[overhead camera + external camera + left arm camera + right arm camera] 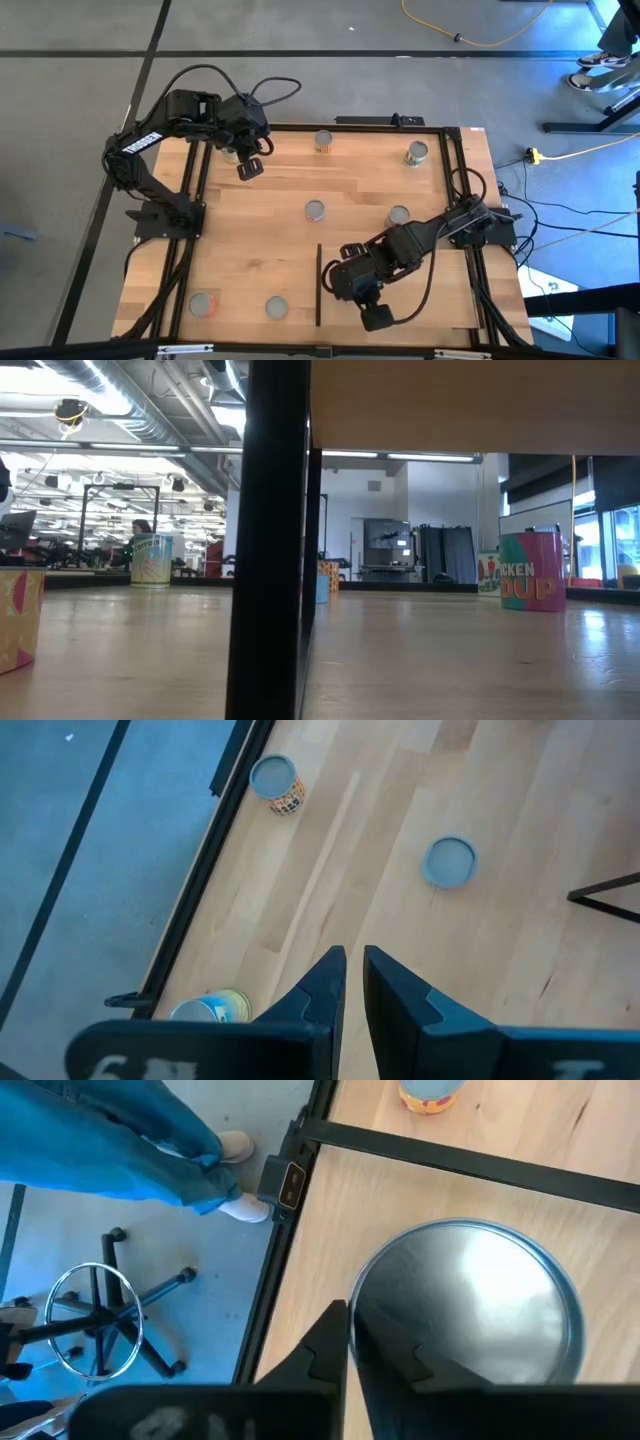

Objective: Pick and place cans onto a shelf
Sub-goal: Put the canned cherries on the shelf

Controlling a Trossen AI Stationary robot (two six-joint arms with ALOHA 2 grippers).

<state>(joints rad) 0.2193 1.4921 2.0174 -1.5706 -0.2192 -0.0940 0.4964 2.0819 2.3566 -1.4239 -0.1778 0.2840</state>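
Note:
In the right wrist view a can (470, 1295) with a round silver top stands upright over the light-wood shelf (330, 1220), close to its dark strip (450, 1155). My right gripper (348, 1335) is shut on that can; in the high view the gripper (375, 318) hides it above the shelf (440, 300). My left gripper (355, 970) hangs shut and holds nothing near the table's far left corner (250, 167). Several more cans stand on the tabletop, among them one mid-table (314, 209) and one near the front edge (276, 307). My right gripper has the can's rim (362, 1285) between its two fingers, one finger (325, 1345) outside the wall and the other (400, 1365) over the silver top. The fingers slant down from above. The can stays upright; its own top hides its base.
Other cans stand at the far edge (323, 140) (416, 152), near the right arm (397, 215), at the front left (203, 304) and below the left arm (210, 1008). In the low view the shelf's underside (450, 405) and its dark support (270, 540) show. A person's legs (150, 1130) stand beside the table.

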